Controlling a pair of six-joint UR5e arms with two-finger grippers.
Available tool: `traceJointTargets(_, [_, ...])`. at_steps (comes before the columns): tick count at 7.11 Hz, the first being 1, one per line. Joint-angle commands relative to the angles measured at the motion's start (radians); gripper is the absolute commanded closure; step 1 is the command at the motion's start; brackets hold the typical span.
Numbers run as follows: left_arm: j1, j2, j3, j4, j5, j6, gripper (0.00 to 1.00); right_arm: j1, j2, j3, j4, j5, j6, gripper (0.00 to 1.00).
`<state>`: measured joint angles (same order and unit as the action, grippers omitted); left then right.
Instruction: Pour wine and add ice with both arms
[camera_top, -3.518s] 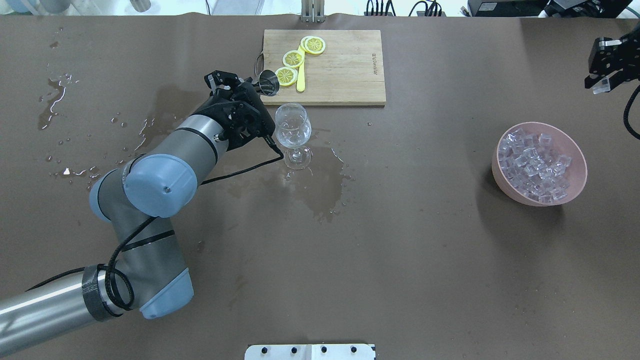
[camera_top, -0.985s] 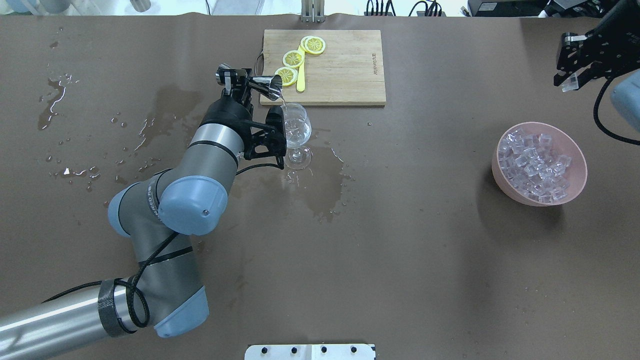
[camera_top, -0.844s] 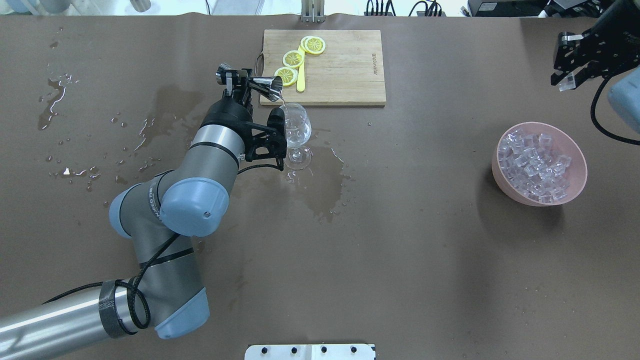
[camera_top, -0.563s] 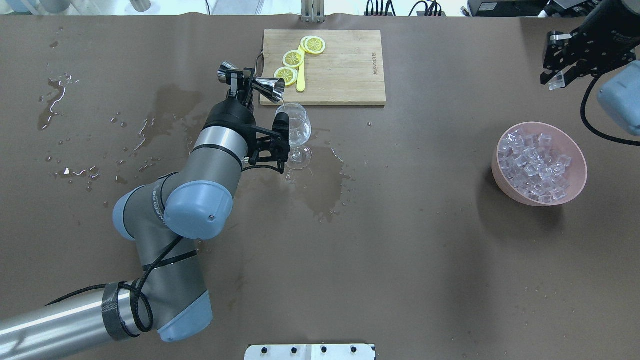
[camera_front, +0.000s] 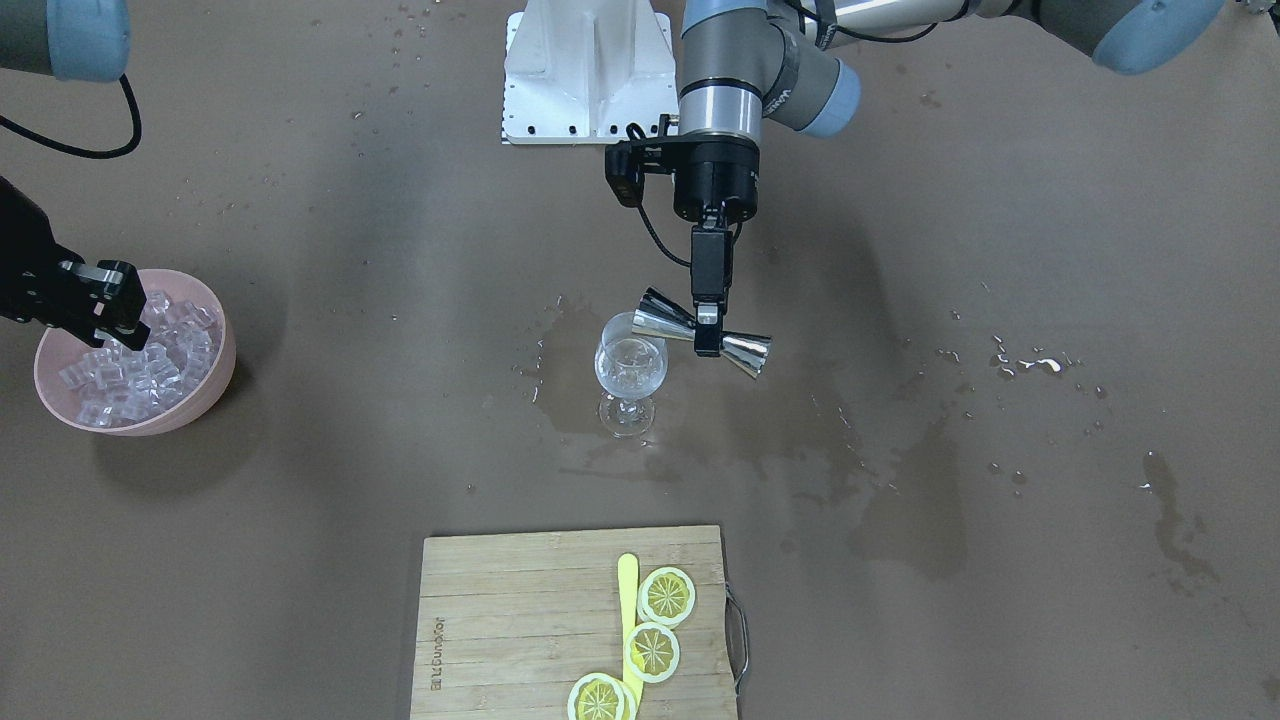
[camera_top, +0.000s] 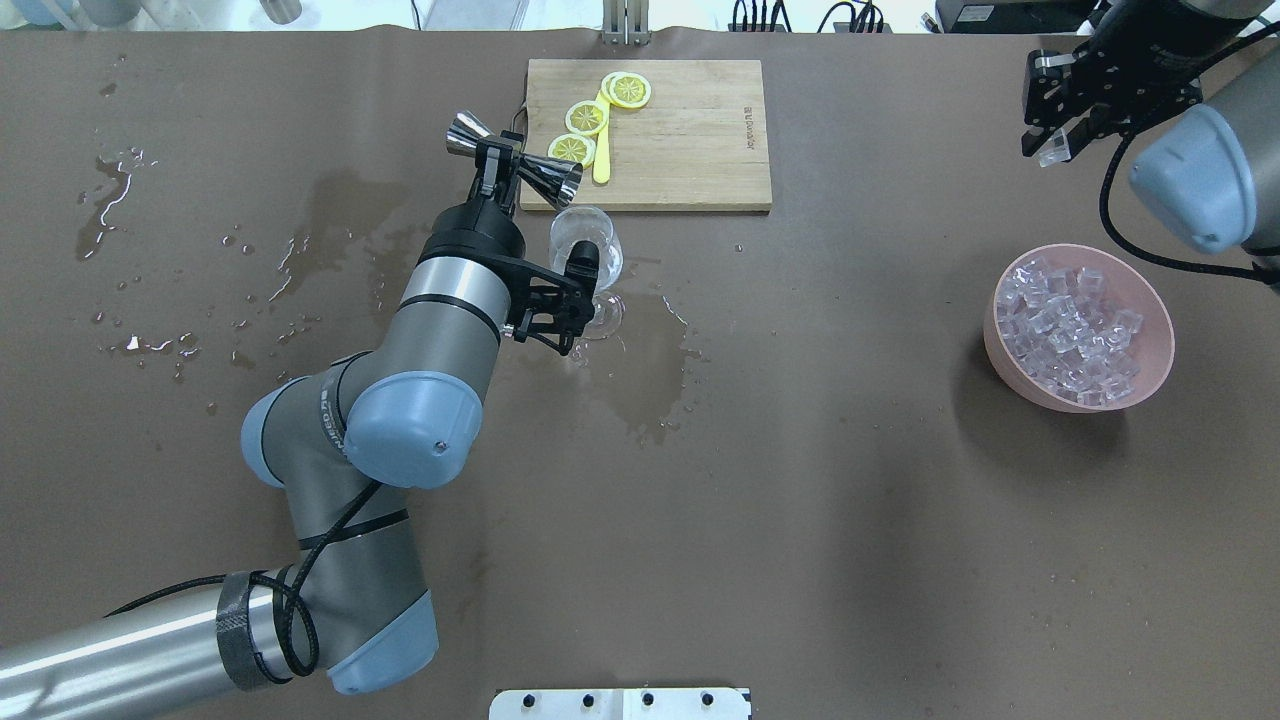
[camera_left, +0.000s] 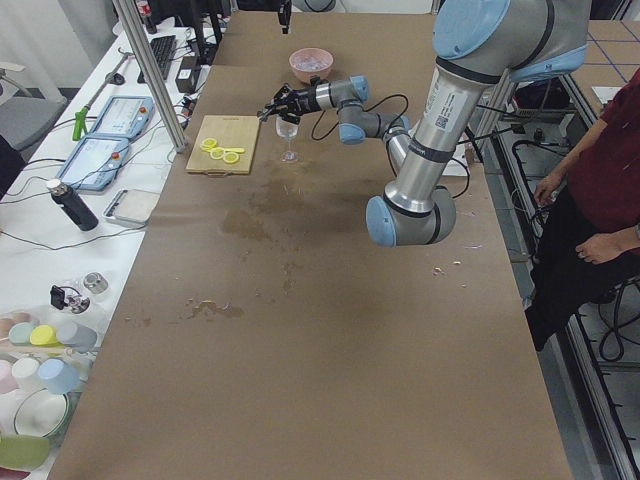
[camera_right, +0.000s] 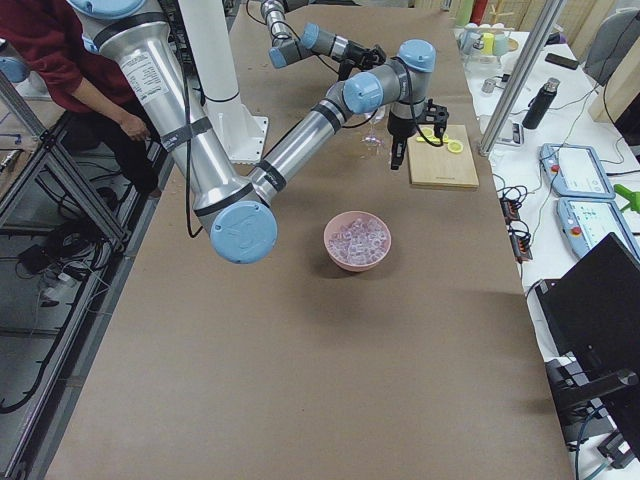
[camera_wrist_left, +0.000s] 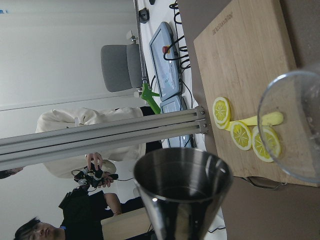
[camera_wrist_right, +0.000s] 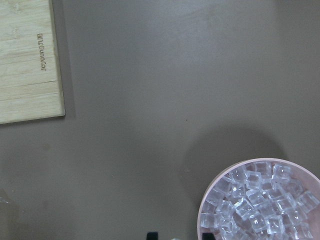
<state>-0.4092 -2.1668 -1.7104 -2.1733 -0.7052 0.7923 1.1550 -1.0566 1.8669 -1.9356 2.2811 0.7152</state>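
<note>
The left hand tilts the jigger over the glass.
It clenches the jigger's waist; the right hand grasps an ice cube.

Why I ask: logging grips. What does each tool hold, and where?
Left tool clamps the steel jigger at its narrow waist; right tool apparently pinches one ice cube by its sides.
</note>
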Motion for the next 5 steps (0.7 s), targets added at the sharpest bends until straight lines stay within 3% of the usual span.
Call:
traceJointTargets(1, [0.004,-0.002,-0.005,-0.013,0.0,-0.002,1.0,-0.011,0.061,-0.052,0.0,0.0,0.021,0.77])
traceJointTargets(4, [0.003,0.001,-0.037,-0.115,-0.034,-0.26,1.0,-0.031,0.164,-0.138,0.0,0.0,0.026,0.77])
traceJointTargets(5, [-0.016,0.022,-0.05,-0.125,-0.113,-0.38,1.0,-0.035,0.205,-0.17,0.0,-0.003,0.027,0.77])
